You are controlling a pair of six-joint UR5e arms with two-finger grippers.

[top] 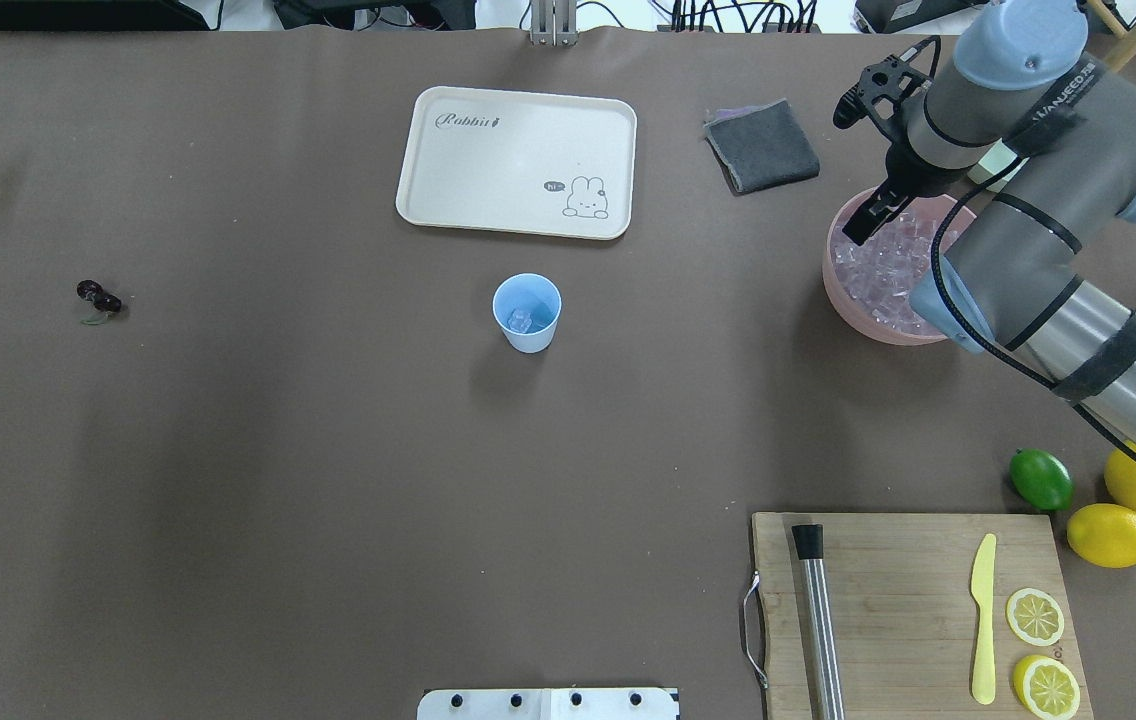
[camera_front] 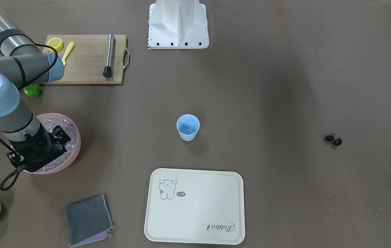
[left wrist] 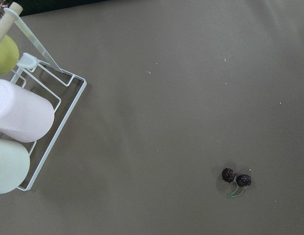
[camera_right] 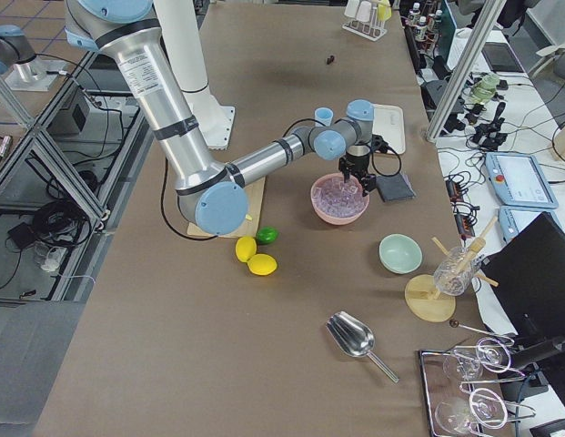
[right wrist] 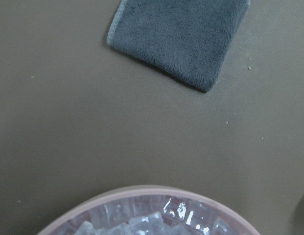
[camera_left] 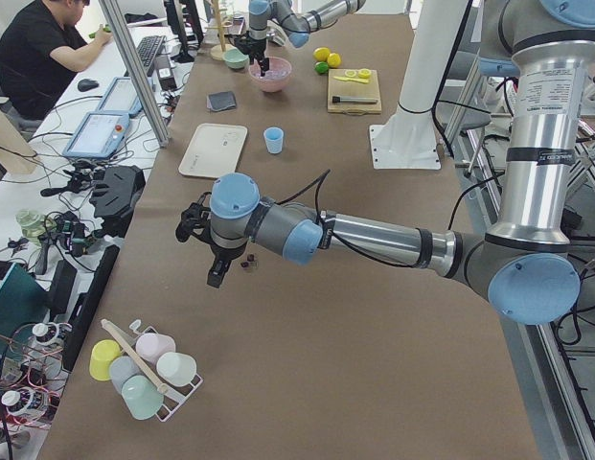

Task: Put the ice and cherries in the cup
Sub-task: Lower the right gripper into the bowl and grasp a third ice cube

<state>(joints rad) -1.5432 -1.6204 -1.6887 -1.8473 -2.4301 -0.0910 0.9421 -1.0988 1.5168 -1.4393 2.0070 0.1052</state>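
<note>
The light-blue cup [top: 527,313] stands upright at the table's middle with one ice cube [top: 520,320] in it. More ice [top: 893,265] fills a pink bowl [top: 843,290]. My right gripper [top: 860,232] hangs just over that ice at the bowl's far rim; it is open. The cherries [top: 100,297] lie alone on the table, far to the cup's left. My left gripper [camera_left: 214,278] hovers high above and beside them in the exterior left view only, and it is open. The left wrist view shows the cherries [left wrist: 236,178] and no fingers.
A cream tray [top: 518,160] lies beyond the cup, with a grey cloth [top: 763,145] to its right. A cutting board [top: 908,600] holds a steel muddler, a yellow knife and lemon slices. A lime [top: 1041,479] and lemons [top: 1111,534] lie beside it. A wire cup rack [left wrist: 24,122] stands near the cherries.
</note>
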